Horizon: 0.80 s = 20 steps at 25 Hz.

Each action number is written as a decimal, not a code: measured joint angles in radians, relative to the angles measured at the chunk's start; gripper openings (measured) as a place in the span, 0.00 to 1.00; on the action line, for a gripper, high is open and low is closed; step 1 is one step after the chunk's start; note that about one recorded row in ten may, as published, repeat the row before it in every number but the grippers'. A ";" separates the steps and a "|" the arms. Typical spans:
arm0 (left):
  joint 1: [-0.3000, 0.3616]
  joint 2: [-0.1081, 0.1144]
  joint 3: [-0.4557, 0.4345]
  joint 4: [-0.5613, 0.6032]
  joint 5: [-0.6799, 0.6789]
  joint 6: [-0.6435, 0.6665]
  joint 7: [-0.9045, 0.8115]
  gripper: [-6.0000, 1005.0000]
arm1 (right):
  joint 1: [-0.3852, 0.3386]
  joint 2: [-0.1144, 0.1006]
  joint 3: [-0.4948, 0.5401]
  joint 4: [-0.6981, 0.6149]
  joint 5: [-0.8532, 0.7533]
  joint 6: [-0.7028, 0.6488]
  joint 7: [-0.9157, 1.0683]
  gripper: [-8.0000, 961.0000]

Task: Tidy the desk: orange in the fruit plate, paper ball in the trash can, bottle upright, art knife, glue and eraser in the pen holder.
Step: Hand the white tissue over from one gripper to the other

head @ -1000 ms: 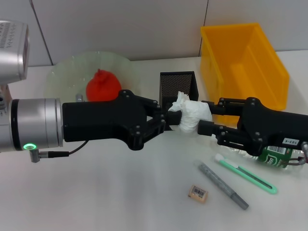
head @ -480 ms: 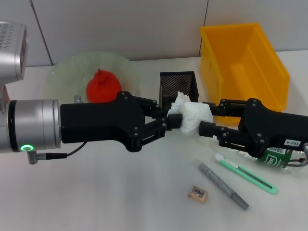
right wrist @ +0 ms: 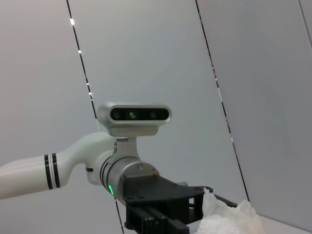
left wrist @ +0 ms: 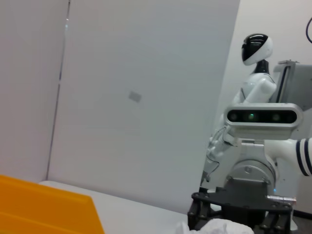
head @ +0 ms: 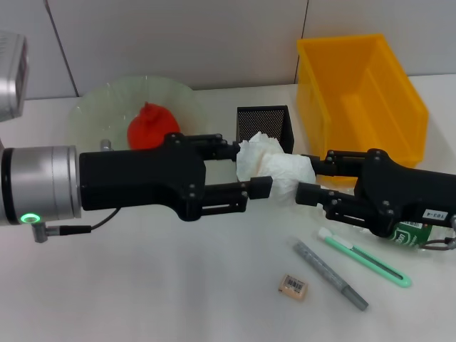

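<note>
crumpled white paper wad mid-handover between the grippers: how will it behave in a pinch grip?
The crumpled white paper wad looks loosely folded, so it probably squashes rather than resists. It seems light for its bulk, held above the white table between the left gripper and right gripper. Flaps sticking out may snag or unfold on release.
</note>
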 joint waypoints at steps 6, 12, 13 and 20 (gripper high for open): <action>0.001 0.000 -0.034 -0.005 0.000 0.000 0.003 0.58 | -0.018 0.000 0.006 0.005 0.000 -0.006 0.000 0.47; 0.004 0.002 -0.111 -0.023 0.003 -0.003 0.018 0.80 | -0.040 -0.003 0.011 0.031 0.000 -0.007 0.000 0.46; 0.005 0.002 -0.121 -0.030 0.003 -0.005 0.024 0.80 | -0.046 -0.004 0.012 0.040 0.000 -0.003 0.000 0.46; 0.011 -0.002 -0.186 -0.109 0.001 -0.018 0.097 0.80 | -0.073 -0.011 0.069 0.104 -0.010 0.024 0.016 0.46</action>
